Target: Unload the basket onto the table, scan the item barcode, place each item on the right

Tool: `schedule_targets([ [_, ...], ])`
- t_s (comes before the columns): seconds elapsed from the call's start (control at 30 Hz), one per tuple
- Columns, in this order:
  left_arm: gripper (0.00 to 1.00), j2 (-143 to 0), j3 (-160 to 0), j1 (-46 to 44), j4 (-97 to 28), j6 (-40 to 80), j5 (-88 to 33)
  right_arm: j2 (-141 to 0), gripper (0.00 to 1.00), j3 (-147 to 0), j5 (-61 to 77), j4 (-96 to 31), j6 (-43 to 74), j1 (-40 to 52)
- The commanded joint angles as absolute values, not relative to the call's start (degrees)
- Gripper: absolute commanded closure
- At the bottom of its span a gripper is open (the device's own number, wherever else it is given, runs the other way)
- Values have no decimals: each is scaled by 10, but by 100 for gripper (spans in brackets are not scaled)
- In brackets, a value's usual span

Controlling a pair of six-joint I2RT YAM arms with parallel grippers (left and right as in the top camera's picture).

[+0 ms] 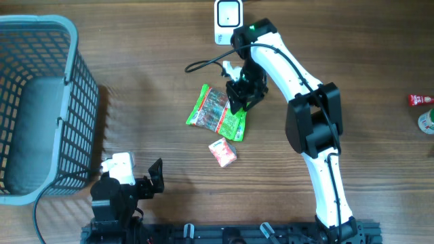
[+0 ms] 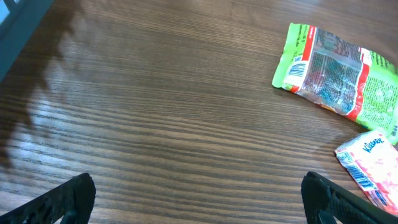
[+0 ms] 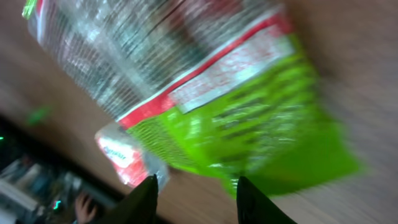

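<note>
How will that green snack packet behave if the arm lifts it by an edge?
Probably floppy: the green snack packet looks like thin, wrinkled film. Likely light, lying nearly flat. Its glossy surface may be slippery.

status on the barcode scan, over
left gripper open, beside basket. right gripper over green packet, grip unclear, view blurred. packet on table, tissue pack near it, not blocking.

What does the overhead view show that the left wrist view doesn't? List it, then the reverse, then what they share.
Overhead only: the right gripper over the green packet, a white device, a red tube. Left wrist only: the Kleenex lettering on the tissue pack. Both: green packet, tissue pack, wooden table, open left gripper.
</note>
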State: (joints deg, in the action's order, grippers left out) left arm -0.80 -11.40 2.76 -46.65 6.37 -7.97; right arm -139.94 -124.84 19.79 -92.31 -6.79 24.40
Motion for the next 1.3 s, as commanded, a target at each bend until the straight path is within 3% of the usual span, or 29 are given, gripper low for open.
schedule_targets([
  [0.0, 0, -4, -108, 30, -465, 67, -79, -1402, 0, -1318, 86, -901, -77, 242],
  [0.13, 0, -4, -108, 30, -465, 67, -78, -1403, 0, -1281, 322, -863, -352, 246],
  [0.37, 0, -4, -108, 30, -465, 67, -78, -1403, 0, -1153, 297, -756, -354, 252],
  [0.53, 0, -4, -108, 30, -465, 67, -79, -1404, 2, -1047, 193, -630, -253, 292],
  [0.57, 0, -4, -108, 30, -465, 67, -78, -1404, 25, -1023, 172, -612, -240, 306],
  [0.6, 0, -4, -108, 30, -465, 67, -78, -1404, 65, -995, 144, -599, -236, 320],
  [0.63, 0, -4, -108, 30, -465, 67, -79, -1404, 86, -975, 135, -587, -236, 326],
  [0.67, 0, -4, -108, 30, -465, 67, -78, -1404, 96, -961, 137, -580, -229, 327],
  [0.7, 0, -4, -108, 30, -465, 67, -78, -1404, 96, -956, 141, -581, -200, 324],
  [0.9, 0, -4, -108, 30, -465, 67, -78, -1373, 96, -1020, 299, -651, -189, 269],
  [0.93, 0, -4, -108, 30, -465, 67, -79, -1364, 86, -1041, 335, -666, -189, 255],
  [0.97, 0, -4, -108, 30, -465, 67, -78, -1359, 29, -1046, 338, -665, -189, 248],
  [1.0, 0, -4, -108, 30, -465, 67, -79, -1359, 0, -1045, 319, -659, -194, 244],
  [1.27, 0, -4, -108, 30, -465, 67, -78, -1360, 0, -896, 264, -582, -240, 242],
])
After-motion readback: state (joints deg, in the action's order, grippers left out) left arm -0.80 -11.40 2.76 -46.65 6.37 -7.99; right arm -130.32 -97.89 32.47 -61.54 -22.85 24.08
